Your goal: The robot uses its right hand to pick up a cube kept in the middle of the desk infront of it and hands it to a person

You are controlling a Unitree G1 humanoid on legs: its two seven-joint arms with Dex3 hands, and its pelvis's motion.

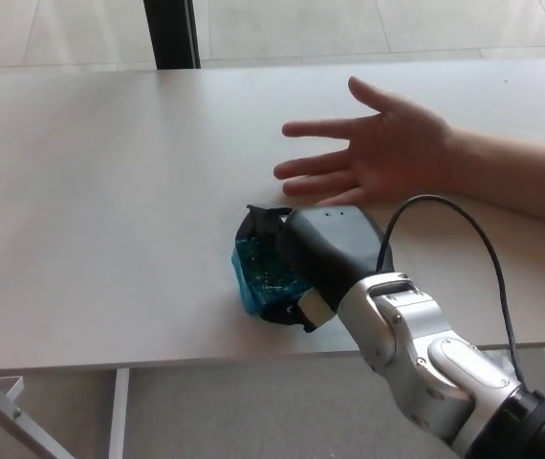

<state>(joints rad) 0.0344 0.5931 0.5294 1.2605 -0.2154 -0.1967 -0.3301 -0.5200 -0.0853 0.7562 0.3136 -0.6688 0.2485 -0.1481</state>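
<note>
Right hand with fingers closed around the blue cube, which sits on the white desk. A person's open hand waits, palm up, just beyond.

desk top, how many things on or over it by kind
cube: 1, blue, in the right hand
robot right hand: 1, black, closed on the cube
person's hand: 1, open, palm up
total: 3
</note>
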